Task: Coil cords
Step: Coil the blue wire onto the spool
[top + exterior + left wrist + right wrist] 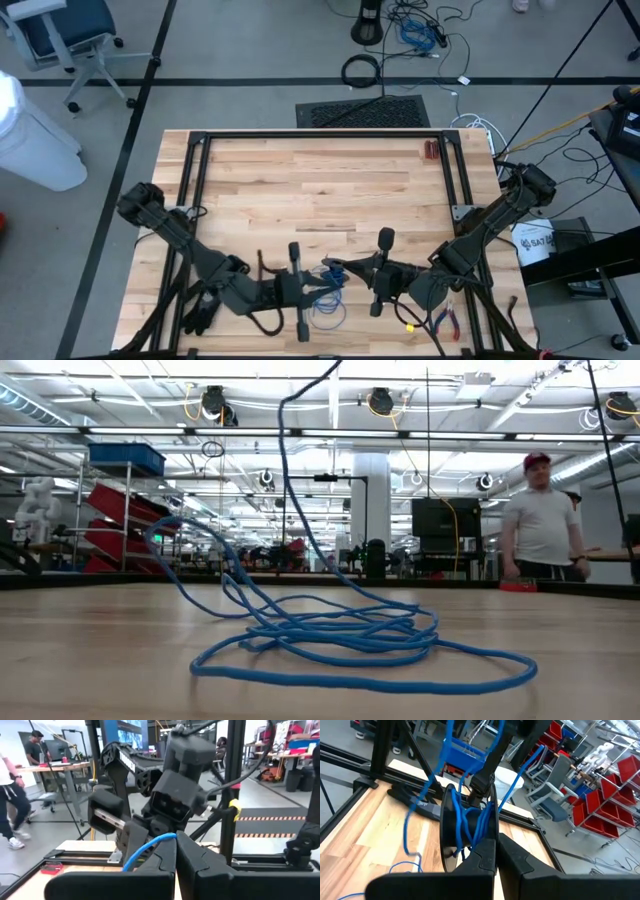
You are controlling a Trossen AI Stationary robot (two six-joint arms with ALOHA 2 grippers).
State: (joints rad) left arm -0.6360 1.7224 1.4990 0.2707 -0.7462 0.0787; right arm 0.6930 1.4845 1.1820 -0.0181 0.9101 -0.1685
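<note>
- At the far left of your high view, a black glove [198,312] lies on the wooden table [320,180] by the near edge, under the left arm.
- Your left gripper [322,285] sits high over the near middle of the table, fingers pressed together. In its wrist view a strand of the blue cord [142,849] runs into the seam between the closed fingers [165,862], so it is pinching the cord.
- The blue cord [328,300] lies between the two grippers. Part of it is a loose pile of loops on the wood near the front edge, seen flat on the table in the low view [340,635], with one strand rising steeply out of the top of that picture.
- Your right gripper [345,268] faces the left one, just beside it, fingers also drawn shut. Its wrist view shows several blue strands [470,822] wound on a black spool right in front of the closed fingers [485,857]; you cannot tell whether it actually grips them.
- Right of that, red-handled pliers [447,322] lie near the front right corner, with a small yellow item [409,326] just beside them.
- Far right in the low view, a person [541,520] in a grey shirt stands beyond the table.
</note>
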